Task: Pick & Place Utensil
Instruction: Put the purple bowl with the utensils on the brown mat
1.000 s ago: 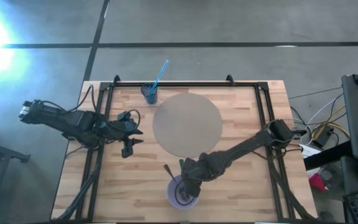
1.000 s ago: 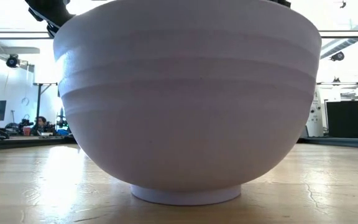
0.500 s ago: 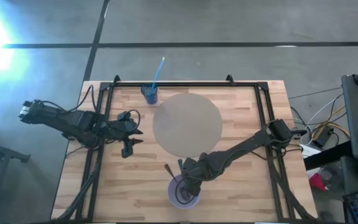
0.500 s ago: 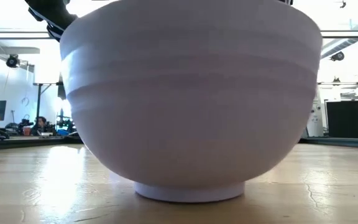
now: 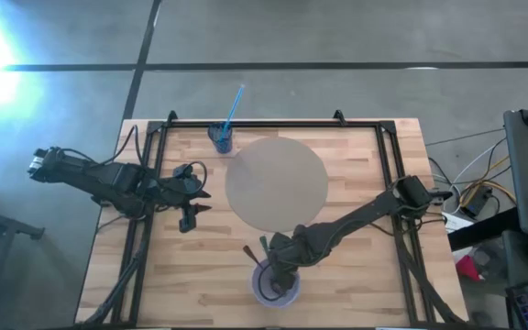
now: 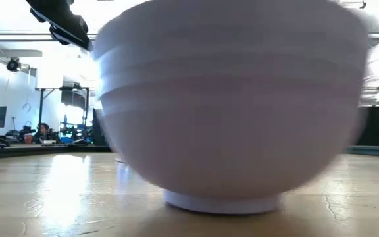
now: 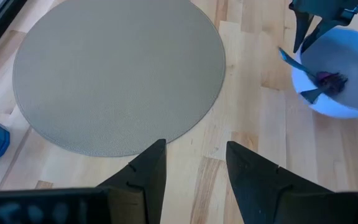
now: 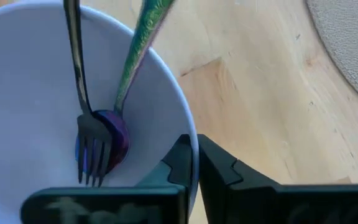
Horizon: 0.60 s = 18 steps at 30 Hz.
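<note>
A pale lavender bowl point(image 5: 274, 291) stands on its foot near the table's near edge, filling the low view point(image 6: 229, 105). In it lie a dark fork point(image 8: 79, 74) and a spoon point(image 8: 138, 43) with a green shimmering handle, both handles leaning on the rim. My right gripper point(image 8: 194, 149) is shut on the bowl's rim and shows in the high view point(image 5: 278, 266). My left gripper point(image 7: 194, 165) is open and empty above the wood, left of the round grey mat point(image 5: 276, 183). My right gripper pinches the bowl's rim point(image 8: 191, 140) on the bowl's far side, one finger point(image 8: 180, 163) inside the bowl and one point(image 8: 215, 171) outside. The fingers slant down from the table's far right. The bowl stands upright with its foot point(image 6: 224, 201) on the table.
A blue cup point(image 5: 220, 138) with a blue straw stands at the far edge, left of the mat. A black frame point(image 5: 273, 122) runs round the tabletop. Bare wood lies left and right of the bowl.
The bowl has slid a little along the table toward its right edge, staying upright, with my right gripper still on its rim. The fork and spoon have gone along inside it.
</note>
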Each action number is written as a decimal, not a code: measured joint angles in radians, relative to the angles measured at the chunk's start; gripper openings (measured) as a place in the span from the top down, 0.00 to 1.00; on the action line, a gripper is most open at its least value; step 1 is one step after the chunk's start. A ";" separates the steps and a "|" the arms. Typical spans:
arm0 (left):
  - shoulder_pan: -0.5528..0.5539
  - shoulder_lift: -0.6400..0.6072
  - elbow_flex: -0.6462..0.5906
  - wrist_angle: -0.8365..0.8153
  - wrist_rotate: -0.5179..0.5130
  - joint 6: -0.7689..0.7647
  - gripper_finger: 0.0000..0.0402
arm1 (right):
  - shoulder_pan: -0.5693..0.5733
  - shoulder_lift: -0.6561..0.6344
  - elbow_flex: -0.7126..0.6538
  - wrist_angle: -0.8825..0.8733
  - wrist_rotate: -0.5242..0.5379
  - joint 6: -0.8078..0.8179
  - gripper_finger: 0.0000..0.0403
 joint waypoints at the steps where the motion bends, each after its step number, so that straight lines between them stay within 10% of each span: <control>1: 0.000 0.000 0.000 0.000 0.000 0.000 0.61 | 0.000 0.000 0.000 0.000 -0.002 -0.006 0.96; 18: 0.000 0.000 0.000 -0.001 0.000 0.000 0.61 | 0.000 -0.008 0.003 -0.007 0.001 -0.076 0.98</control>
